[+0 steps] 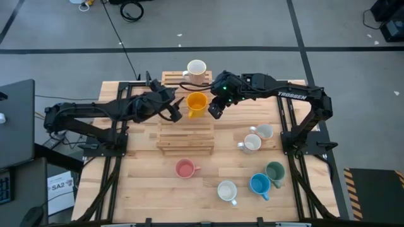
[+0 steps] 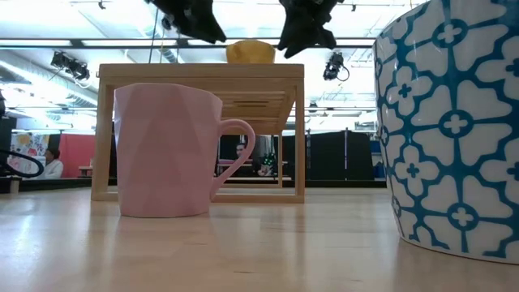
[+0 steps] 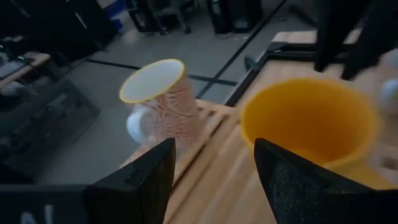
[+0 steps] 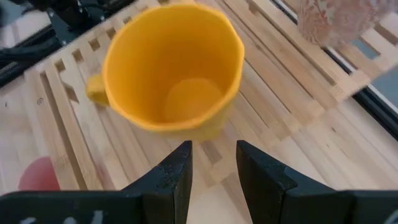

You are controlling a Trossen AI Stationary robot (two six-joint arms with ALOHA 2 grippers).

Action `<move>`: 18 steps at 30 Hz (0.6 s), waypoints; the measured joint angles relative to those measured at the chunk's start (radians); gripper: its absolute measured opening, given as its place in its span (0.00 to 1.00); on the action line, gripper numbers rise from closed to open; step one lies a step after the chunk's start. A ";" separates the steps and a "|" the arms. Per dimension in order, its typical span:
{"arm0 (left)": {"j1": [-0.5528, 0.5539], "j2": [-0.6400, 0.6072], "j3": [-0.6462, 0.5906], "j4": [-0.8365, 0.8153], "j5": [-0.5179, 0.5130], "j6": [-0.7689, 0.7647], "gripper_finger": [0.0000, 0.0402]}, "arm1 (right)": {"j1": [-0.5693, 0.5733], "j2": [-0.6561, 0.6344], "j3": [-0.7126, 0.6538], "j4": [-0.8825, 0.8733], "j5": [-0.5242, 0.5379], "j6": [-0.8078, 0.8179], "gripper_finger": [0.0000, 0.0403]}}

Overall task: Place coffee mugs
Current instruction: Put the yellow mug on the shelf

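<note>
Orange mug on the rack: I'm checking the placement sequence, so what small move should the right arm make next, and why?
Probably lift the right gripper straight up and away. The orange mug stands upright on the slatted wooden rack, and the gripper's fingers are open beside it, not gripping it. The left gripper waits open on the mug's other side, so a vertical retreat seems safest.

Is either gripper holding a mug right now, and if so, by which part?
Nothing is held. The orange mug stands free on the wooden rack, with the left gripper and the right gripper open on either side of it.
</note>
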 joint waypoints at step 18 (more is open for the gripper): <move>-0.206 0.012 0.001 -0.030 0.080 -0.293 0.56 | -0.002 -0.137 0.000 -0.209 0.184 -0.075 0.32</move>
